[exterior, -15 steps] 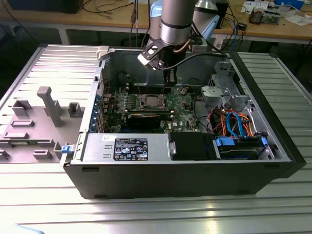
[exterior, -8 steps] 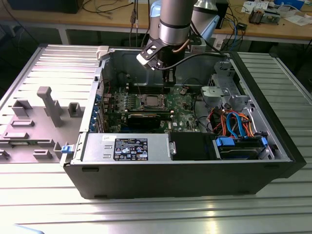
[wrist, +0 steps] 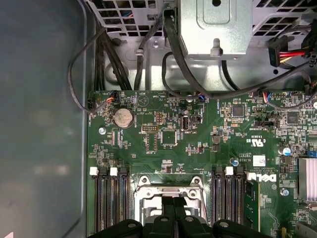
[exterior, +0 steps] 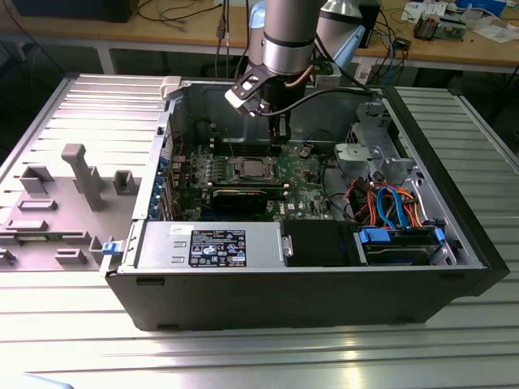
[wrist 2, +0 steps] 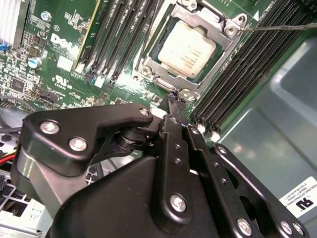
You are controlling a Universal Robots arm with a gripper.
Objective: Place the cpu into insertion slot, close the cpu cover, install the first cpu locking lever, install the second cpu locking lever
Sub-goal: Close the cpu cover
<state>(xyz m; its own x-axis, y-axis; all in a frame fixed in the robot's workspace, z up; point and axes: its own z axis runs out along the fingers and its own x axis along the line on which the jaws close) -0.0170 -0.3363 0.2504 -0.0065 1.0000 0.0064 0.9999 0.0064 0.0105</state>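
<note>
The cpu (wrist 2: 187,49), a pale metal square, lies in the insertion slot (wrist: 168,191) on the green motherboard (wrist: 168,139). The silver cpu cover (wrist 2: 220,22) lies flat around it as a frame. A thin wire lever (wrist 2: 277,27) runs away from one corner of the socket. My gripper (wrist 2: 174,98) is shut, its black fingers pressed together, with the tips at the socket's rim by a small metal hook. In the exterior view the gripper (exterior: 280,138) hangs just behind the cpu (exterior: 252,168), inside the open computer case.
Black memory slots (wrist 2: 233,74) flank the socket on both sides. A power supply (exterior: 215,245) and a drive bay with a blue latch (exterior: 401,239) fill the case's front, with coloured cables (exterior: 389,203) beside them. Grey fixtures (exterior: 77,174) stand at the exterior view's left.
</note>
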